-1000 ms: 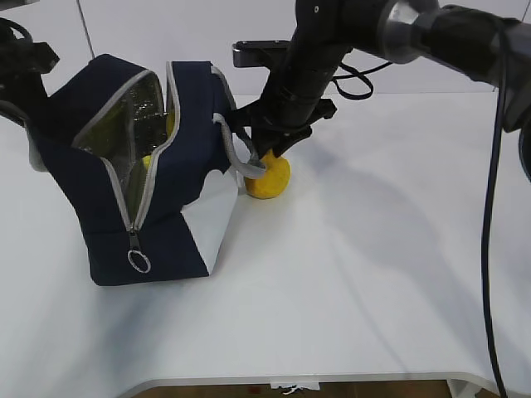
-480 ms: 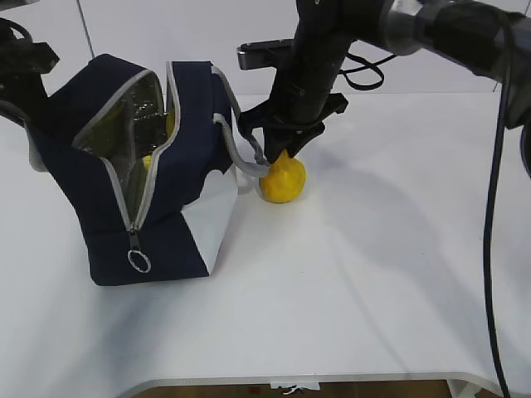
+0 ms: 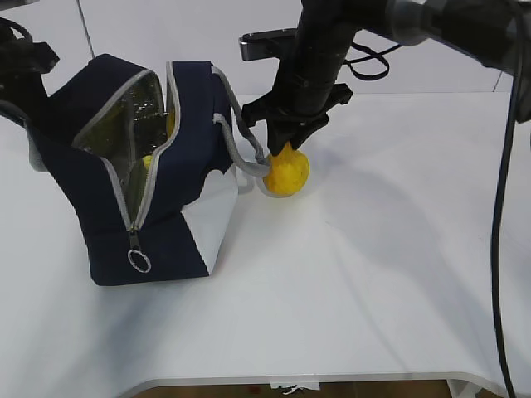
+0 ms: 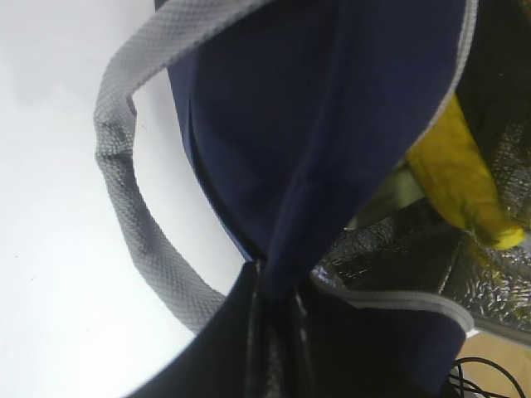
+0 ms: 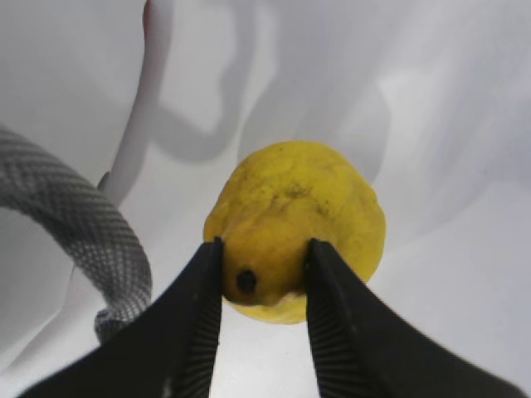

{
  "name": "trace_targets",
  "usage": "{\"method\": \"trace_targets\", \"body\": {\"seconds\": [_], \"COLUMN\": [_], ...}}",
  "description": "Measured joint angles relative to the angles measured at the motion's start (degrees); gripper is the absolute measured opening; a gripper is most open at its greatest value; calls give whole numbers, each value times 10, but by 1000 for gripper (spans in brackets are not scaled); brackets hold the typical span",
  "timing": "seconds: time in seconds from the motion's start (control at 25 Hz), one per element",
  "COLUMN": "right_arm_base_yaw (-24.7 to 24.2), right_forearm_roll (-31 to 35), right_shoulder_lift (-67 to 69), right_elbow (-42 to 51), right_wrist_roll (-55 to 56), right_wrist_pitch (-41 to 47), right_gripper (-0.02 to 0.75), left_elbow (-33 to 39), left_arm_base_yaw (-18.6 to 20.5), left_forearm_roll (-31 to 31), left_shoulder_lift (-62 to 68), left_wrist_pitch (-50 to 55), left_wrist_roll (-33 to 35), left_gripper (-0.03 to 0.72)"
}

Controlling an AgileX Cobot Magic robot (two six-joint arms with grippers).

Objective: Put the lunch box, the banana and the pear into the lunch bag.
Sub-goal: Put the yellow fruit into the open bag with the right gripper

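The lunch bag (image 3: 137,178) stands on the left part of the white table (image 3: 373,282), zipper open and mouth facing up. Bare table surface extends to the right of the bag and toward the near edge, which curves across the bottom of the exterior view.

The pear (image 3: 287,172) sits just beside the bag's right end, next to a grey webbing handle (image 3: 245,157) that loops out there. The right end effector (image 3: 286,148) descends from above with its two fingers closed on the pear's pointed top; in the right wrist view the dark fingers (image 5: 199,323) press both sides of the fruit near its stem end. Whether the pear's underside touches the table cannot be determined.

The left end effector (image 4: 274,332) is clamped shut on the navy fabric at the bag's rim. The banana (image 4: 460,186) lies inside against the silvery lining, partly hidden by the flap.

Compared with one second earlier, the pear has shifted to the right, away from the bag's white panel, and sits slightly higher in the exterior view; the right arm has moved with it. The bag has not changed position.

A pale green shape under the banana in the left wrist view may be the lunch box; too little shows to confirm. The left arm is cut off at the exterior view's left edge.
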Motion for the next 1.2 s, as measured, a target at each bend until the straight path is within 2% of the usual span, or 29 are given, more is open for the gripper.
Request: {"method": "trace_targets", "body": {"seconds": [0.52, 0.96, 1.2], "right_arm_base_yaw": [0, 0, 0], "right_forearm_roll": [-17, -20, -15], "right_shoulder_lift": [-36, -127, -170], "right_elbow": [0, 0, 0], "right_wrist_roll": [0, 0, 0], "right_wrist_pitch": [4, 9, 12], "right_gripper": [252, 251, 251], "left_elbow": [0, 0, 0], "left_arm_base_yaw": [0, 0, 0], "left_forearm_roll": [-3, -22, -49], "left_shoulder_lift": [0, 0, 0], "left_wrist_pitch": [0, 0, 0], "left_wrist_roll": [0, 0, 0], "left_gripper": [8, 8, 8]}}
